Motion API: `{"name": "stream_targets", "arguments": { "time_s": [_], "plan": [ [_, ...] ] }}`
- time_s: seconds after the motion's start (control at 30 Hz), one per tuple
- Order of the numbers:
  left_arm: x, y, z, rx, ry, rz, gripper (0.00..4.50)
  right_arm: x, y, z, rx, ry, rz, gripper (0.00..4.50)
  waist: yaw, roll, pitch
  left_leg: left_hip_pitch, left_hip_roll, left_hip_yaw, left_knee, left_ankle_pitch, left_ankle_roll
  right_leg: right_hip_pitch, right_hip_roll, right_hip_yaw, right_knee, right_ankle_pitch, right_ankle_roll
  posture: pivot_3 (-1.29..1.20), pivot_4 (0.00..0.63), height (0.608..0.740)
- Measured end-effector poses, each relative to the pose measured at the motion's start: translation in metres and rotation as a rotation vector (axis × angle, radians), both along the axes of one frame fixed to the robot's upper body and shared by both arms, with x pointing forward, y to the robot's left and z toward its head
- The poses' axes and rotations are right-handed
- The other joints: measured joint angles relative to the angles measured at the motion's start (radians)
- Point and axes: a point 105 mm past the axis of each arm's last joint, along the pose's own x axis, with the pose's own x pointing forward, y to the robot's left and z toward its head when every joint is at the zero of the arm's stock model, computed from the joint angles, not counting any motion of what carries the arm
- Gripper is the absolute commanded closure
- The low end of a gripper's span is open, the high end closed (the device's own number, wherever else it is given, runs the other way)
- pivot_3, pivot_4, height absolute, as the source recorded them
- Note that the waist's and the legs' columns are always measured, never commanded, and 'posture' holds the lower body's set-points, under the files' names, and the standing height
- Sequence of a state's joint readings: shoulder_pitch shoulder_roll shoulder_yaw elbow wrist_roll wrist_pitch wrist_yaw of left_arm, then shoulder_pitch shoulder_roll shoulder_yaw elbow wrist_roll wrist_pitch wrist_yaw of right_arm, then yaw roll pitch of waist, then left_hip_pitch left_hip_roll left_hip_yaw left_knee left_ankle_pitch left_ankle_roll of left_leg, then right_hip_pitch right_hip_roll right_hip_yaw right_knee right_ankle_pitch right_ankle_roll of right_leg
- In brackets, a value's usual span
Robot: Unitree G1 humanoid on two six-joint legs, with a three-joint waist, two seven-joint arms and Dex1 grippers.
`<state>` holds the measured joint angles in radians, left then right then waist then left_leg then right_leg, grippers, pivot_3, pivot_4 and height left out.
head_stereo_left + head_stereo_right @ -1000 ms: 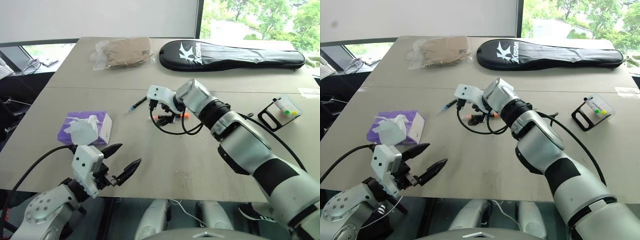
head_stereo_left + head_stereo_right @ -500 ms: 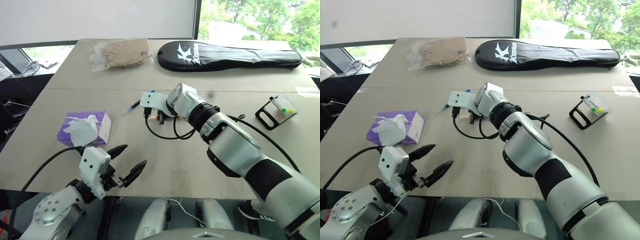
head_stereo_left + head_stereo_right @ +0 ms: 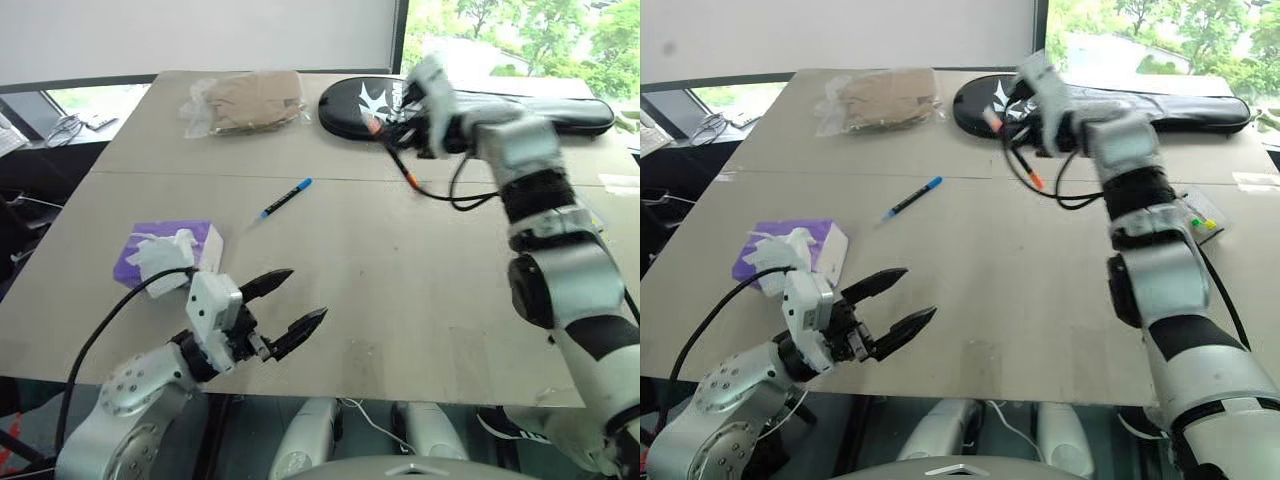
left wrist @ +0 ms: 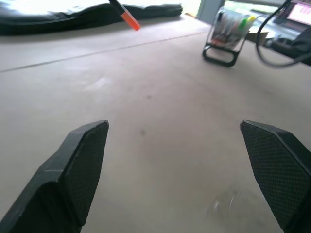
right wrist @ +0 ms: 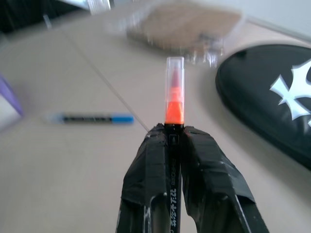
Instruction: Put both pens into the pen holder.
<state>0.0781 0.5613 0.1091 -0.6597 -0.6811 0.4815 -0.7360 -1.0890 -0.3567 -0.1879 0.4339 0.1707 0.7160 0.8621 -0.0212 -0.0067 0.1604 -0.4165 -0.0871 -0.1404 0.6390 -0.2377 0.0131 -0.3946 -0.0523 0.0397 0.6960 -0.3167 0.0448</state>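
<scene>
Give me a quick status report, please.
Right gripper shut on orange-ended black pen, lifted. Left gripper open, empty. Blue-capped black pen on table. Clear plastic pen holder partly hidden by right arm.

This looks like an office or a meeting room. A large beige table (image 3: 330, 270) made of two joined tops stands beside a tall window (image 3: 520, 35) with green trees outside. Behind it hangs a white wall panel (image 3: 200, 35). On the table lie a purple tissue box (image 3: 165, 255), a black racket bag (image 3: 530, 105) and a pen holder (image 4: 228, 36) with markers.
</scene>
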Motion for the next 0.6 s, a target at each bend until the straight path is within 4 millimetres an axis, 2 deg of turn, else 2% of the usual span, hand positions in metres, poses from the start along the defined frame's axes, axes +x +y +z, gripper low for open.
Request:
{"name": "stream_targets", "arguments": {
  "time_s": [0.07,0.1,0.13,0.2,0.27,0.37,0.6],
  "plan": [
    [0.013,-0.015,0.007,-0.008,-0.014,-0.082,0.0,-0.011,-0.035,0.002,0.1,0.0,-0.114,4.44,-0.002,0.0,0.001,-0.002,-0.001,0.004,0.003,0.0,0.0,-0.001,0.0,0.001,0.002,0.0,0.0,0.0,0.15,0.74],
    [0.016,-0.02,0.007,-0.015,-0.01,-0.102,0.0,-0.015,-0.046,0.005,0.11,-0.021,-0.147,4.44,-0.008,0.001,0.001,-0.002,-0.001,0.006,0.003,0.0,0.001,-0.002,-0.001,0.003,0.002,0.001,0.001,0.0,0.15,0.74],
    [0.026,-0.032,0.011,-0.044,-0.003,-0.145,0.0,-0.026,-0.07,0.013,0.104,-0.092,-0.234,4.44,-0.011,0.001,0.001,-0.002,-0.001,0.007,0.004,0.0,0.001,-0.002,-0.001,0.003,0.002,0.001,0.001,0.0,0.15,0.74],
    [0.037,-0.049,0.018,-0.075,-0.003,-0.211,0.0,-0.044,-0.091,0.026,0.025,-0.245,-0.331,4.44,-0.024,0.0,0.001,-0.001,0.0,0.008,0.005,0.0,0.001,-0.002,0.0,0.004,0.002,0.001,0.001,0.0,0.15,0.74],
    [0.036,-0.062,0.02,-0.083,-0.004,-0.283,0.0,-0.052,-0.099,0.03,-0.028,-0.343,-0.378,4.44,-0.04,0.0,0.001,0.001,0.0,0.01,0.004,0.0,0.001,-0.001,0.001,0.006,0.004,0.001,0.001,0.0,0.15,0.74],
    [0.03,-0.078,0.017,-0.082,0.023,-0.407,0.0,-0.058,-0.11,0.023,-0.13,-0.422,-0.432,4.44,-0.052,0.0,0.001,0.004,0.001,0.014,0.004,0.0,0.001,-0.001,0.002,0.009,0.008,0.001,0.001,0.0,0.15,0.74],
    [0.032,-0.075,0.014,-0.05,0.033,-0.459,0.0,-0.067,-0.125,0.021,-0.255,-0.512,-0.479,4.44,-0.041,0.0,0.001,0.004,0.002,0.014,0.01,0.0,0.002,-0.001,0.003,0.01,0.012,0.001,0.002,0.0,0.15,0.74]
  ]
}}
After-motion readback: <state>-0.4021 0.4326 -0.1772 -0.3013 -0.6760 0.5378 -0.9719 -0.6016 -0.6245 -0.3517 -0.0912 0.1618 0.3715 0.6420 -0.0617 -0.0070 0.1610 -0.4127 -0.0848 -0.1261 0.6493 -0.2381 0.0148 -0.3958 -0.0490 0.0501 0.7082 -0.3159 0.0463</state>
